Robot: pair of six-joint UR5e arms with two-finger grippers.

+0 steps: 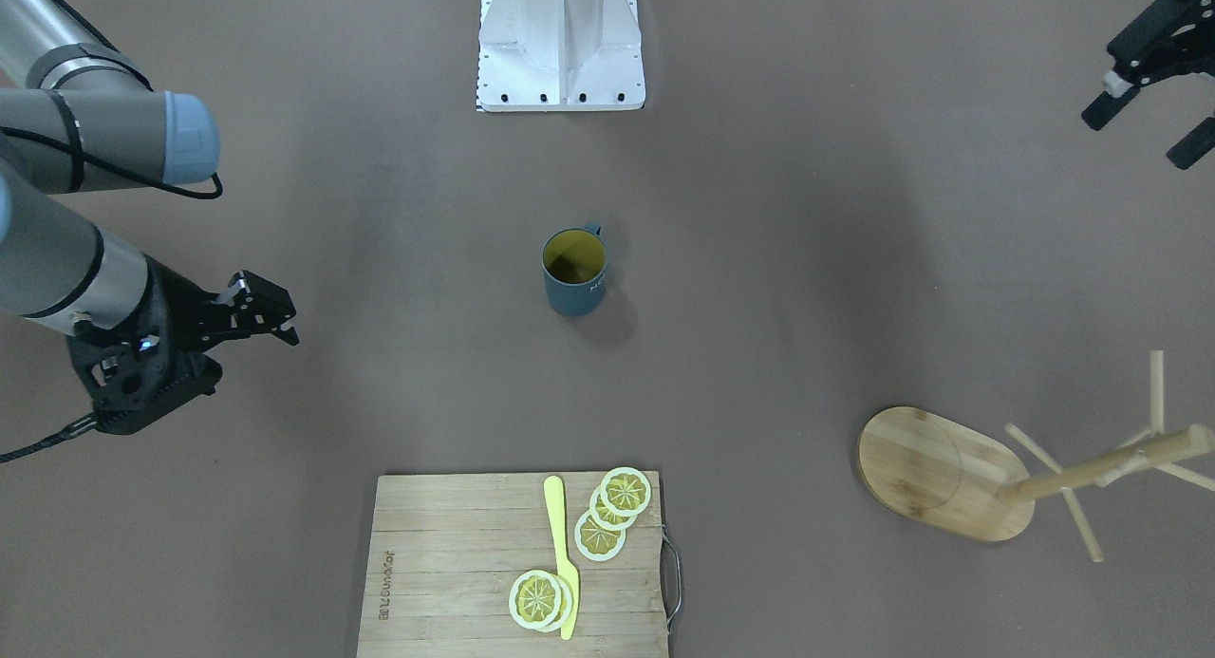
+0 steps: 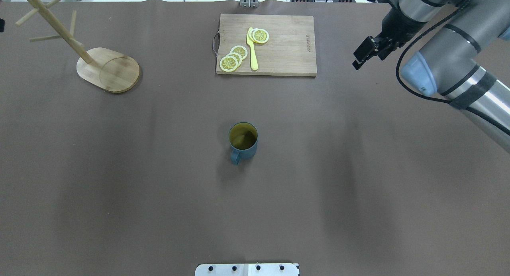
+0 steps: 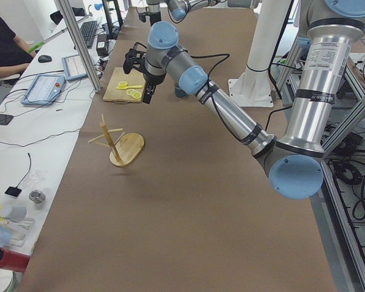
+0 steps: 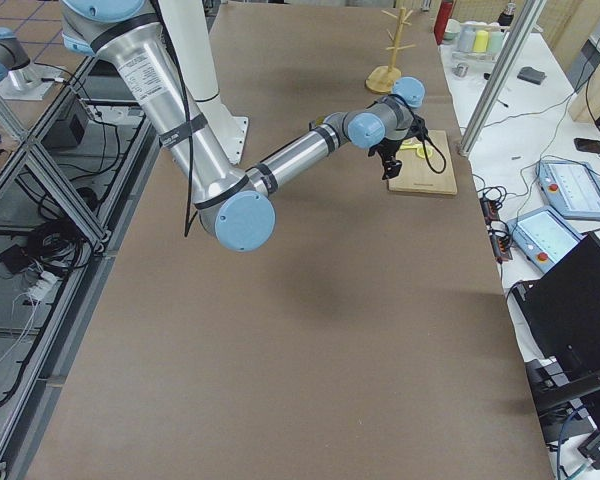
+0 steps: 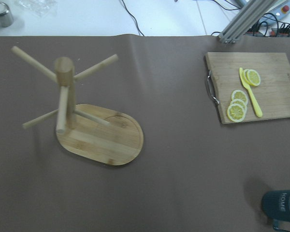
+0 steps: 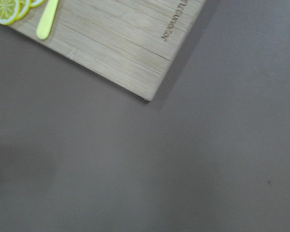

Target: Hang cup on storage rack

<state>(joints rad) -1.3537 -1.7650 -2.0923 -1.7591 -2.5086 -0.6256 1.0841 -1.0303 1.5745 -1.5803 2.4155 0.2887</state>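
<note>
The robot's white base plate [image 2: 247,269] sits at the near edge of the brown-covered table [image 2: 119,188]. Off to the robot's left and closer to its side of the table, the left gripper [image 1: 1134,143] hangs in the air with its two black fingers spread and nothing between them.

At mid-table a dark slate-blue mug [image 2: 243,141] with a yellow interior stands upright and alone. Its loop handle is turned towards the robot, and its small white lettering faces the robot's left. No gripper touches it.

Further out on the robot's right, the right gripper [image 1: 288,322] hovers above bare table with its fingers apart and empty.

Along the far edge lies a rectangular slatted bamboo cutting board [image 2: 287,49] with a metal handle. It carries a yellow plastic knife [image 2: 252,53] with overlapping lemon slices [image 2: 261,36] on both sides of it.

In the far left corner stands the light bamboo mug tree [image 2: 109,69], with a flat oval base, a round post and thin angled pegs. It is well apart from the mug.
</note>
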